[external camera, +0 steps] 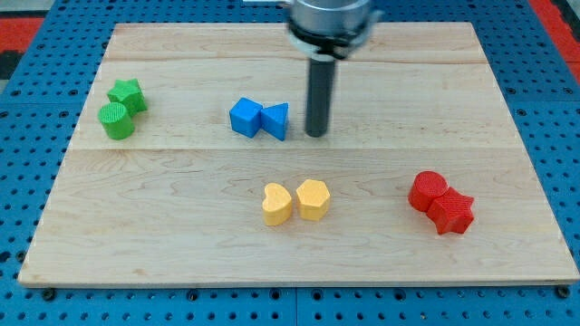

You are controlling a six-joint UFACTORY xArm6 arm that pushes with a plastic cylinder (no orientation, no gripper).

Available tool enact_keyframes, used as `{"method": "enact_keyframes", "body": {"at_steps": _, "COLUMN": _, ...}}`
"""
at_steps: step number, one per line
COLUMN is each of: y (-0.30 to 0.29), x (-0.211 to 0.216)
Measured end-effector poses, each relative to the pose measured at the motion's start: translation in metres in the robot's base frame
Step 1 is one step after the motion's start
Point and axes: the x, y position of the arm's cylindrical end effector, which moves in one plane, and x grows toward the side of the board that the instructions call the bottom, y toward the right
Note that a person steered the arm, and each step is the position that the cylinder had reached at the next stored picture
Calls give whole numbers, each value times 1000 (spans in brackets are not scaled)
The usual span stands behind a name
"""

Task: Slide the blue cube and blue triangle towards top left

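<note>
A blue cube (pixel 245 118) and a blue triangle (pixel 276 120) sit side by side, touching, a little left of the board's middle. The triangle is on the cube's right. My tip (pixel 315 134) is down on the wooden board (pixel 408 100), just to the right of the blue triangle, with a small gap between them. The dark rod rises from it to the arm's head at the view's top.
A green star (pixel 128 93) and a green cylinder (pixel 116 120) sit at the left edge. A yellow heart (pixel 276 205) and a yellow hexagon (pixel 313 199) lie below the middle. A red cylinder (pixel 427 191) and a red star (pixel 450 214) lie at the lower right.
</note>
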Motion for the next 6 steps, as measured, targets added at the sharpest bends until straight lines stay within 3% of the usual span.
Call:
{"method": "enact_keyframes", "body": {"at_steps": 1, "y": -42, "x": -14}}
{"method": "enact_keyframes", "body": {"at_steps": 2, "y": -44, "x": -10}}
{"method": "enact_keyframes", "body": {"at_steps": 3, "y": -44, "x": 17}}
{"method": "enact_keyframes", "body": {"at_steps": 6, "y": -120, "x": -20}}
